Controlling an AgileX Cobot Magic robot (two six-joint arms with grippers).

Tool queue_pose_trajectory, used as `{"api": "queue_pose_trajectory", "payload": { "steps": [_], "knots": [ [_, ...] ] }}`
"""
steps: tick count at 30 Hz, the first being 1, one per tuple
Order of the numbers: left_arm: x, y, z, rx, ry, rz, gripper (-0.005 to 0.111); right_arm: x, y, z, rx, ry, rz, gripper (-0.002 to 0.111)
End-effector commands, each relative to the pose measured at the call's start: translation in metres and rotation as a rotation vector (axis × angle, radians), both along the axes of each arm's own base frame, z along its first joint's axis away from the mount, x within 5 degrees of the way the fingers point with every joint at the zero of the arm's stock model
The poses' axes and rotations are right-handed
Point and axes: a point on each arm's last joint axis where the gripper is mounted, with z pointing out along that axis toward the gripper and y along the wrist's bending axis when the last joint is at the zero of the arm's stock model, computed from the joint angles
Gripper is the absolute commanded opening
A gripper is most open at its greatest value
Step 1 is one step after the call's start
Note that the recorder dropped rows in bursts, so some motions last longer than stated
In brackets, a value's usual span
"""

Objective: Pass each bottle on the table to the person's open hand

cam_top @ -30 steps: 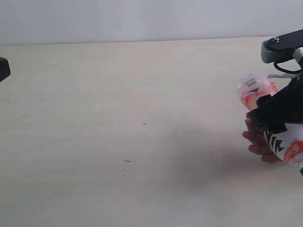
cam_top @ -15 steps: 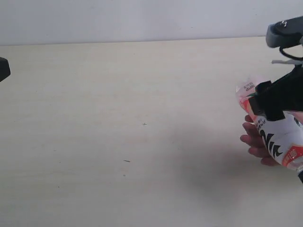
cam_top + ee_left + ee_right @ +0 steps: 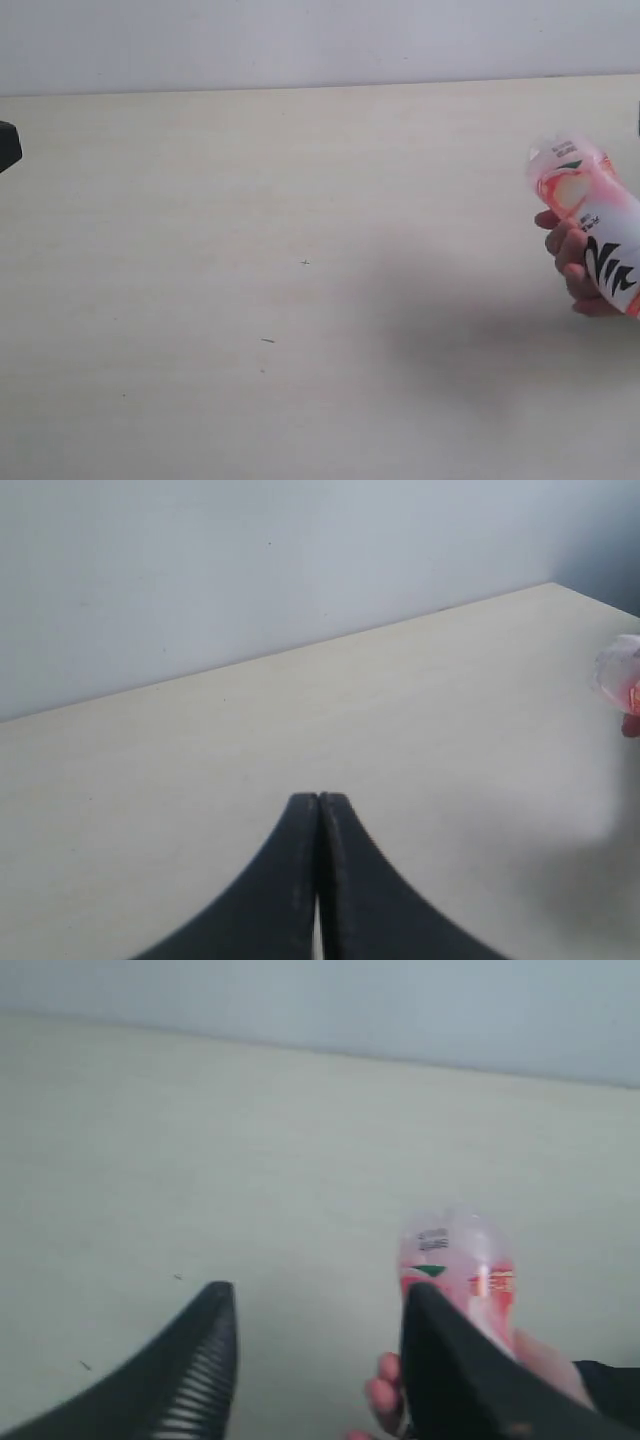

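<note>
Exterior view: the smooth, pale wood-grain worktop (image 3: 250, 300) lies broad and open. At the picture's right edge a hand (image 3: 568, 262) holds the clear pinkish bottle (image 3: 580, 205), tilted.
Left wrist view: the left tool (image 3: 318, 805) is pressed together, empty.
Right wrist view: the right tool (image 3: 318, 1300) stands parted and empty, with the bottle beyond one ribbed black finger.

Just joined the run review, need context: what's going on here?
A bottle handover. The person's hand holds a pinkish bottle at the right edge of the exterior view, fingers wrapped around it. The right gripper is open with nothing between its fingers, and the bottle sits beyond it. The left gripper is shut and empty over the table. No other bottle shows in these views.
</note>
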Motion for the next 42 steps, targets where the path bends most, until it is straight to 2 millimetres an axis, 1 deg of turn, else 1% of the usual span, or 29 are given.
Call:
{"api": "queue_pose_trajectory", "payload": {
  "steps": [1, 2, 6, 10, 12, 14, 15, 25, 28, 30, 31, 33, 36, 42],
  "knots": [
    [-0.001, 0.001, 0.0, 0.002, -0.007, 0.001, 0.001, -0.027, -0.008, -0.002, 0.163, -0.085, 0.045, 0.007],
    [-0.001, 0.001, 0.0, 0.002, -0.007, 0.001, 0.001, -0.032, -0.009, -0.006, 0.185, -0.1, 0.062, 0.0],
    [-0.001, 0.001, 0.0, 0.002, -0.007, 0.001, 0.001, -0.044, -0.012, -0.023, 0.235, -0.169, 0.118, 0.0],
    [-0.001, 0.001, 0.0, 0.002, -0.007, 0.001, 0.001, -0.051, -0.014, -0.036, 0.286, -0.183, 0.122, 0.0],
    [-0.001, 0.001, 0.0, 0.002, -0.007, 0.001, 0.001, -0.053, -0.015, -0.038, 0.309, -0.157, 0.119, 0.0],
    [-0.001, 0.001, 0.0, 0.002, -0.007, 0.001, 0.001, -0.056, -0.013, -0.036, 0.408, -0.1, 0.107, 0.0],
    [-0.001, 0.001, 0.0, 0.002, -0.007, 0.001, 0.001, -0.056, -0.013, -0.036, 0.427, -0.087, 0.106, 0.0],
    [-0.001, 0.001, 0.0, 0.002, -0.007, 0.001, 0.001, -0.056, -0.013, -0.036, 0.43, -0.085, 0.106, 0.0],
    [-0.001, 0.001, 0.0, 0.002, -0.007, 0.001, 0.001, -0.058, -0.011, -0.036, 0.43, -0.081, 0.143, 0.0],
    [-0.001, 0.001, 0.0, 0.002, -0.007, 0.001, 0.001, -0.058, -0.012, -0.035, 0.392, -0.118, 0.158, 0.0],
    [-0.001, 0.001, 0.0, 0.002, -0.007, 0.001, 0.001, -0.056, -0.013, -0.034, 0.333, -0.189, 0.162, 0.0],
    [-0.001, 0.001, 0.0, 0.002, -0.007, 0.001, 0.001, -0.054, -0.015, -0.035, 0.221, -0.263, 0.178, 0.0],
    [-0.001, 0.001, 0.0, 0.002, -0.007, 0.001, 0.001, -0.052, -0.018, -0.049, 0.092, -0.302, 0.183, 0.0],
    [-0.001, 0.001, 0.0, 0.002, -0.007, 0.001, 0.001, -0.056, -0.034, -0.082, 0.012, -0.389, 0.029, 0.0]
  ]
}}
